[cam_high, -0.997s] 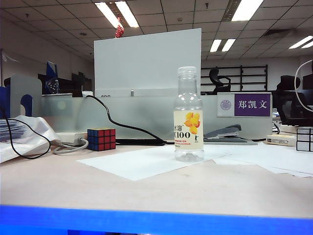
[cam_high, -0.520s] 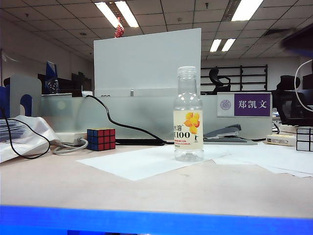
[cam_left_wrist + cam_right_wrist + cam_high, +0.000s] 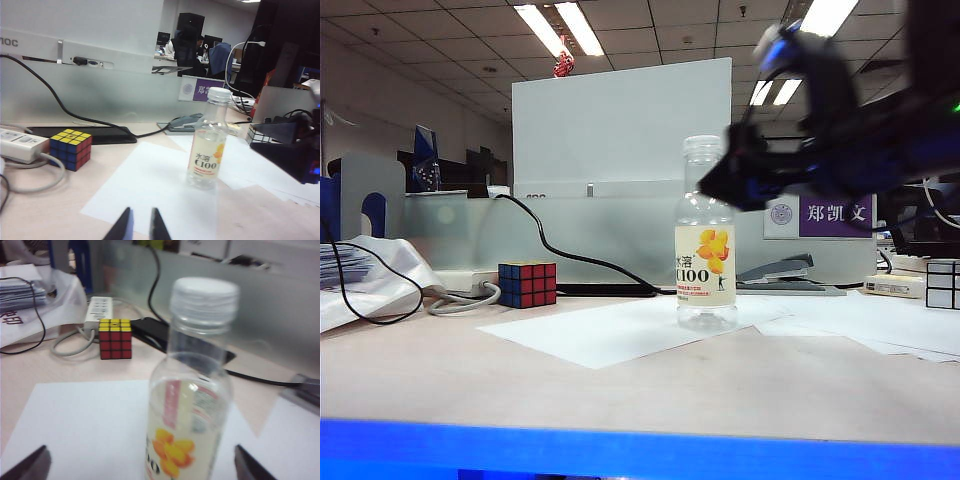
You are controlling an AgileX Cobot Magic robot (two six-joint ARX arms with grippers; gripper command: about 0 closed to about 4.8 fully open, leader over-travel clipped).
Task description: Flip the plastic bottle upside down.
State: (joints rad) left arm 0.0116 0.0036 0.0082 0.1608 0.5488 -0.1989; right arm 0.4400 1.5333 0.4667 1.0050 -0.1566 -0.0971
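The plastic bottle [image 3: 706, 240] stands upright, cap up, near the middle of the worktop [image 3: 620, 385], its base on a white sheet of paper [image 3: 620, 330]. It is clear, with a narrow neck and a pale cap; its cream label shows yellow-orange fruit and the writing "C100" under some smaller characters that are too small to read.

The right gripper [image 3: 140, 465] is at bottle height with its jaws spread wide, one dark fingertip [image 3: 27, 464] on each side of the bottle and neither touching it; it holds nothing. In the exterior view the right arm [image 3: 820, 150] comes in from the upper right, dark and blurred, reaching roughly level toward the bottle's neck, its front end just right of the cap.

The left gripper [image 3: 137, 229] is held well above the worktop, well apart from the bottle, with only a narrow slit between its two dark fingertips and nothing in them. It does not show in the exterior view.

Left of the bottle a Rubik's cube [image 3: 527, 284] sits on the bare worktop, with a white power strip [image 3: 22, 144] and grey cable beside it. Far right, a purple nameplate [image 3: 835, 213] carries white Chinese characters, partly hidden by the arm. A stapler [image 3: 780, 272] lies behind the bottle.
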